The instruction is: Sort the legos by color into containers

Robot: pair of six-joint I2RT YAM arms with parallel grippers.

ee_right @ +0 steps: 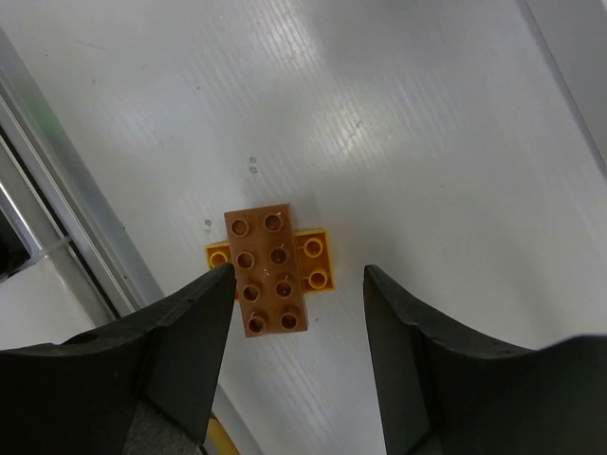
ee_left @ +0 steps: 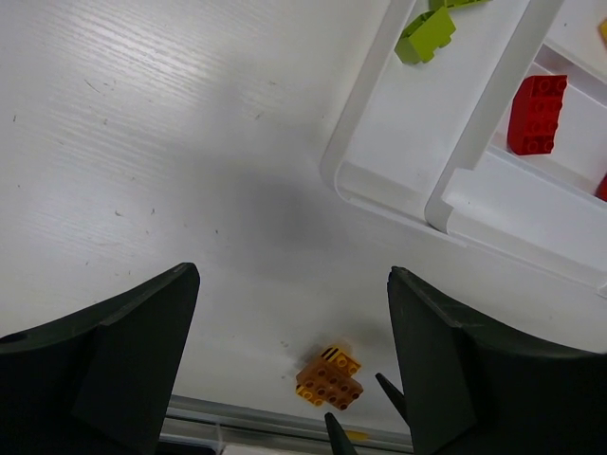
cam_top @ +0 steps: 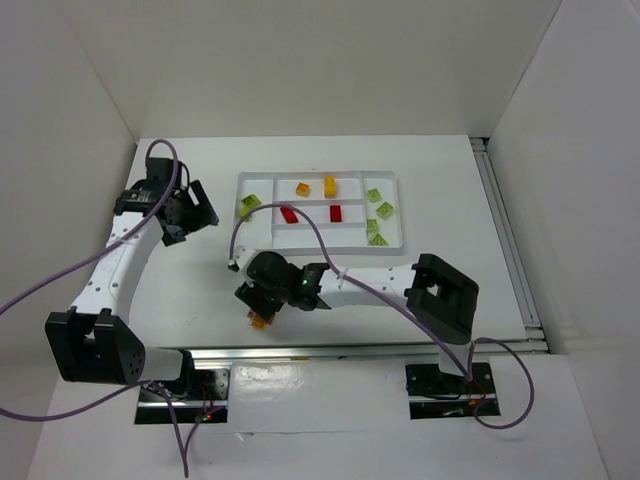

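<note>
Right gripper (ee_right: 296, 277) over the orange brick (ee_right: 268, 270), mid-frame.
Jaws apart, nothing held; the brick sits nearer the jaw on the picture's left. Center first, then squeeze softly. Left gripper (ee_left: 292, 275) wide, empty.

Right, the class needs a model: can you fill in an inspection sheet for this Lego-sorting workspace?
surface: white table, faintly scuffed.
job's things: white tray holds red bricks, yellow brick, orange brick, green bricks; orange two-brick stack lies outside on the table.
clutter: nothing seen.
jaws: left gripper open over bare table; right gripper open over the stack.
cables: purple cables along both arms.
surroundings: white walls on three sides.
</note>
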